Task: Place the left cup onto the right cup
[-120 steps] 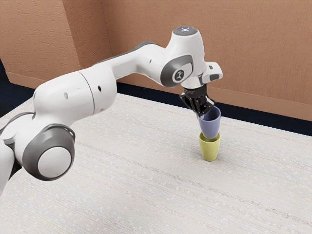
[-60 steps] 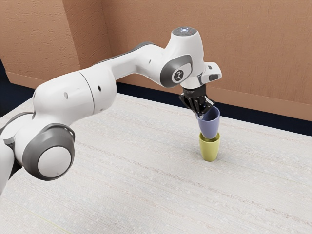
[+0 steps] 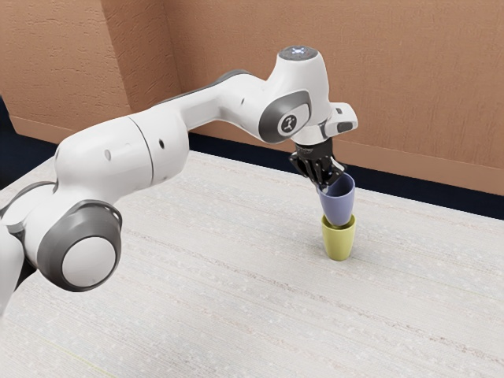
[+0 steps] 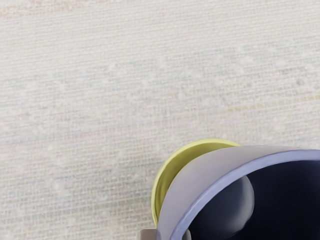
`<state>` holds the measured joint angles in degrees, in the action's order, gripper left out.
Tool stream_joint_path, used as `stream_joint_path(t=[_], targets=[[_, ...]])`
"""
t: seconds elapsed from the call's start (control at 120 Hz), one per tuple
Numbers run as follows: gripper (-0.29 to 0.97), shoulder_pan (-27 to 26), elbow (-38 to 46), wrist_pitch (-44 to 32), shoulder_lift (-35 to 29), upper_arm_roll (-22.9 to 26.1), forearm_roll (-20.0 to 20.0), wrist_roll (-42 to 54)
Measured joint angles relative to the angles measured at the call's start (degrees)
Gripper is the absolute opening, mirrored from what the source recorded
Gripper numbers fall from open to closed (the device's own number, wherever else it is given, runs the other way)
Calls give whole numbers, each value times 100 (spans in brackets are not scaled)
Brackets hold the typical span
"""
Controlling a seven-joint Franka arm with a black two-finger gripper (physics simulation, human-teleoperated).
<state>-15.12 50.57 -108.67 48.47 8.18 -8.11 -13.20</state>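
A blue-purple cup (image 3: 339,201) sits tilted with its base inside the mouth of a yellow cup (image 3: 338,239) standing on the table. My black gripper (image 3: 321,174) is at the blue cup's upper rim on the exterior view's left side, shut on that rim. In the wrist view the blue cup (image 4: 220,185) looms right under my hand, and the yellow cup's rim (image 4: 172,167) peeks out from beneath it.
The pale woven table (image 3: 236,283) stretches wide around the cups. A brown wall (image 3: 425,71) rises behind the table's far edge.
My hand with the blue cup has shifted very slightly toward the exterior view's left and up. The yellow cup has stayed put.
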Motion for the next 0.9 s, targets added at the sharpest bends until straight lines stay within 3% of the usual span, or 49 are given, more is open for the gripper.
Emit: stream_joint_path(t=[0.9], targets=[[-10,47,76,-155,118,8,46,2]])
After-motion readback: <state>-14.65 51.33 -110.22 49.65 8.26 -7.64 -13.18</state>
